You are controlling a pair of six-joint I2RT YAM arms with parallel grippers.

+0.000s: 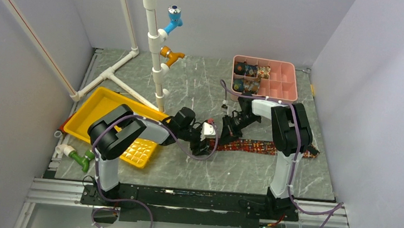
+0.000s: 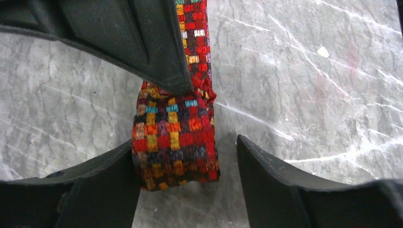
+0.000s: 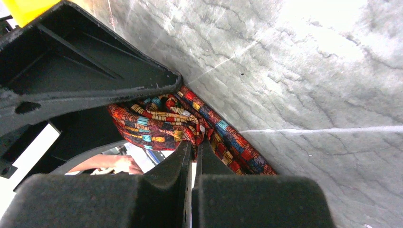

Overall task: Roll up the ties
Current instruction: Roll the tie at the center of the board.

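We look down on a grey marbled table [image 1: 191, 90] walled in white. A yellow tray [image 1: 100, 104] sits tilted at its left edge, and a pink compartment tray [image 1: 284, 80] at the far right holds small rolled ties [image 1: 251, 77] in its left-hand cells. One tie [image 1: 258, 147], checked in red, dark and gold, lies flat across the middle of the table toward the right arm's base, its left end wound into a rolled end [image 2: 173, 142]. The left gripper [image 2: 185, 142] stands spread around that roll, one finger against its side and the other just clear. The right gripper [image 3: 192, 145] is pressed together at the roll's edge; we cannot tell whether any fabric is caught between its fingers.
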